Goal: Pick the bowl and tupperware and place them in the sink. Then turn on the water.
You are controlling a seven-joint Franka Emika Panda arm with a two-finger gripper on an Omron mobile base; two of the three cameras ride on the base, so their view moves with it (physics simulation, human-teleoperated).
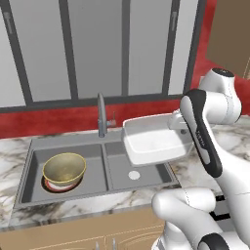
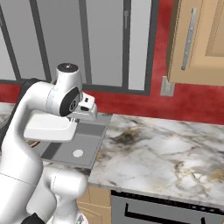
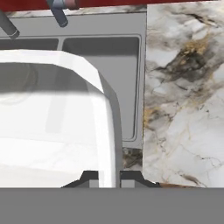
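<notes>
The gripper (image 3: 108,177) clamps the right wall of the tupperware (image 1: 151,139) between its 2 fingers, holding it above the sink's (image 1: 146,178) right basin. The bowl (image 1: 64,169) sits in the left basin, to the left of the tupperware.

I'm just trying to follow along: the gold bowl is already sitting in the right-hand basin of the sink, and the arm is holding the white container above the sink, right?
Nearly. The bowl sits in the left basin of the sink, not the right one; the left base view shows it. The rest holds: the gripper holds the white tupperware by its wall, above the sink.
</notes>
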